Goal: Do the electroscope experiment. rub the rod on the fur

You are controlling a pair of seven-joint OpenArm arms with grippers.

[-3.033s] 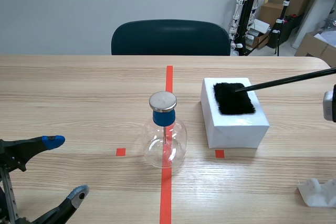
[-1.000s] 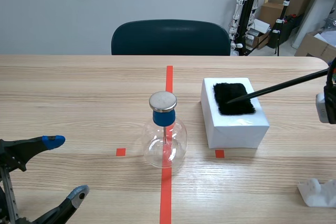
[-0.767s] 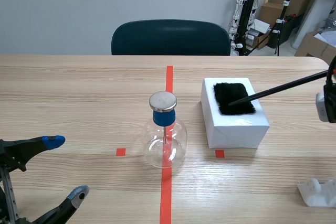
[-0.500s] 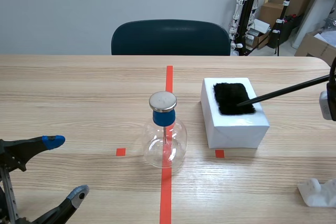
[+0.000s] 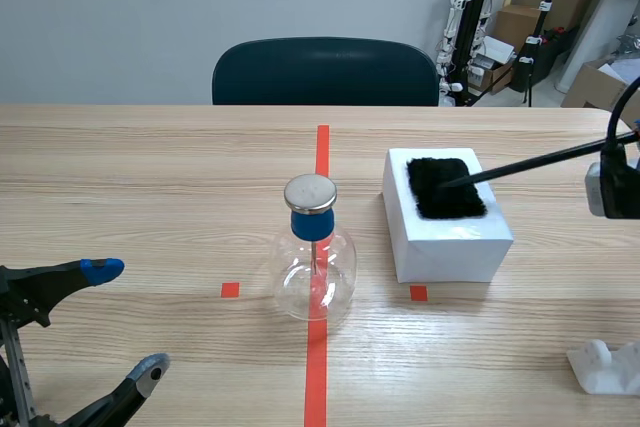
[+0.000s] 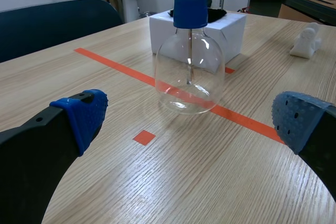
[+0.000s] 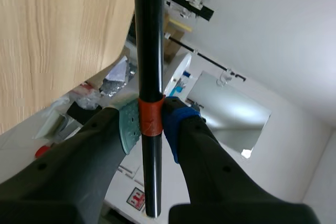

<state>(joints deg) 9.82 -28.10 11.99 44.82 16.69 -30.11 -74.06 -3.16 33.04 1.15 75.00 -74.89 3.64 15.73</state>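
- Scene view: mounted between the arms, raised, facing forward and down across the surface (image 5: 150,177) toward the chair (image 5: 325,72) and back wall. Mid-range, whole working area in frame.
- Left wrist view: sits low, just above the surface, looking forward past the wide-open left tool (image 6: 191,121). Close on the flask (image 6: 190,77), with the white box (image 6: 233,35) behind it.
- Right wrist view: rolled hard, looking along the rod (image 7: 148,35) clamped in the right tool (image 7: 152,127). Very close, showing only a strip of surface plus room background.
- Overlap: scene and left wrist share the flask, the white box and the surface around them. Scene and right wrist share just the rod, the surface edge and some of the room background.
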